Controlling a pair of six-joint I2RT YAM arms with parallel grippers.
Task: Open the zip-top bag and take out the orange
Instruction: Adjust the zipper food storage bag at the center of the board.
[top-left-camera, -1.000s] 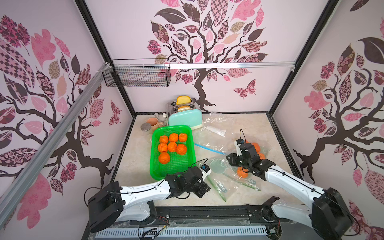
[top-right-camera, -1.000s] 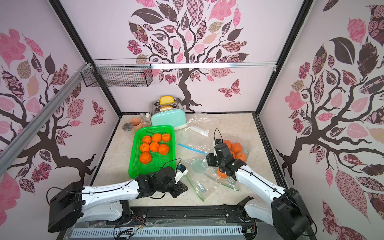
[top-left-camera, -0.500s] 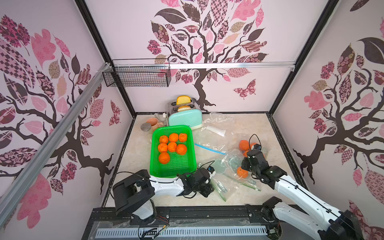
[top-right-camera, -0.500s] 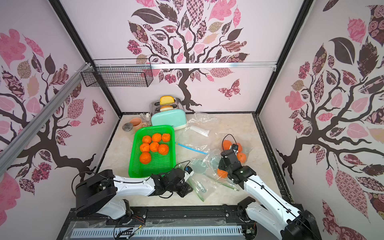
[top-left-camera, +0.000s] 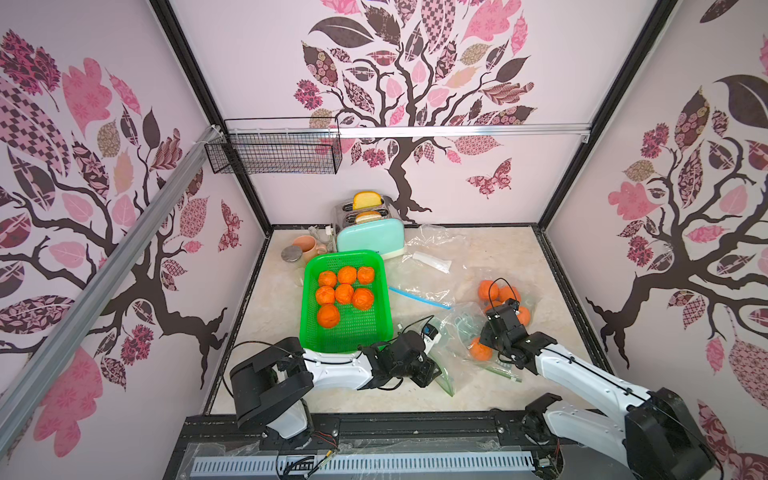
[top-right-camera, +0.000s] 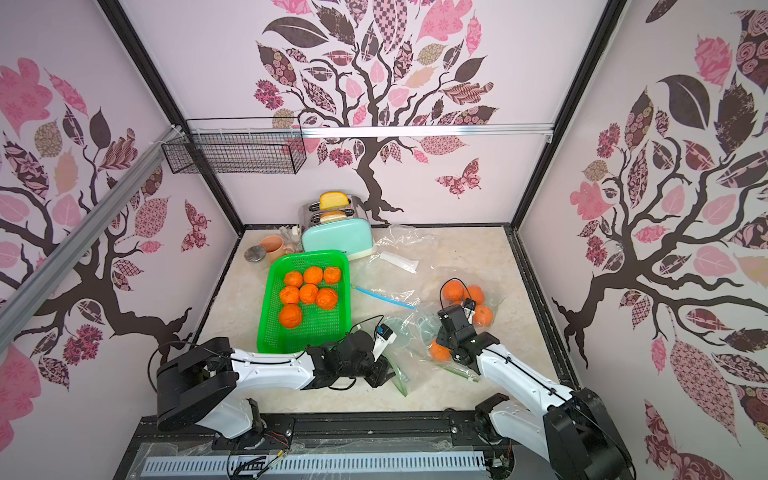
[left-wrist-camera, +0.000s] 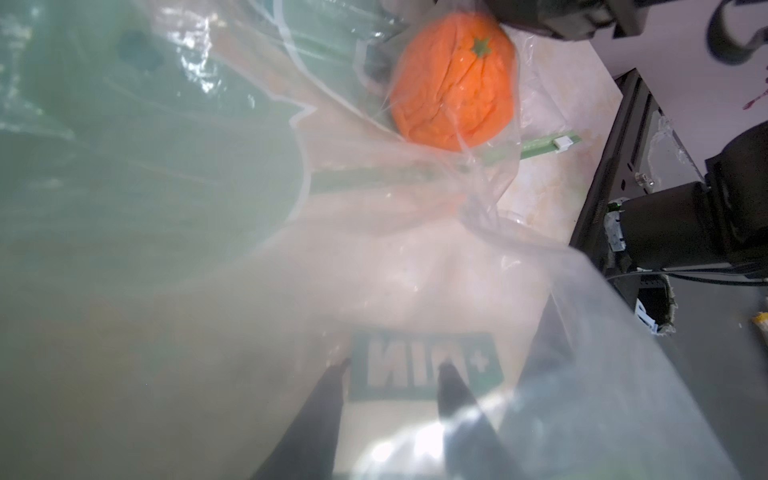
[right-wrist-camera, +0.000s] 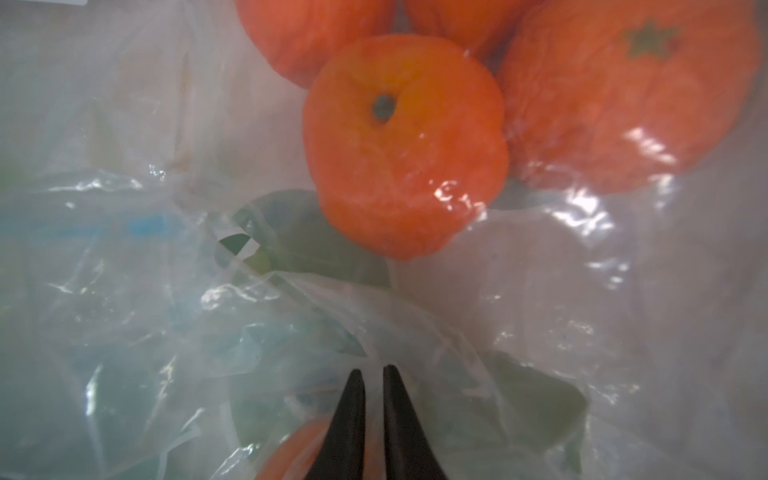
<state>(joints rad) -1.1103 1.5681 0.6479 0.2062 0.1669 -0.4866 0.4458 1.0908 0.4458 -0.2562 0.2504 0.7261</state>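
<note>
The zip-top bag is clear film with green print and a green zip, and it lies crumpled at the table's front. One orange sits inside it. My left gripper is low at the bag's left end. It is open, its fingers apart under the film. My right gripper is just above the orange, its fingertips still slightly apart at a fold of bag film.
A green basket holding several oranges stands left of the bag. Another clear bag with four oranges lies just behind my right gripper. A blue-zip bag, loose bags, a toaster and a mug sit farther back.
My right gripper's jaws have nearly closed at the bag film above the orange. My left gripper's jaws have spread apart, and that arm has folded lower along the front edge.
</note>
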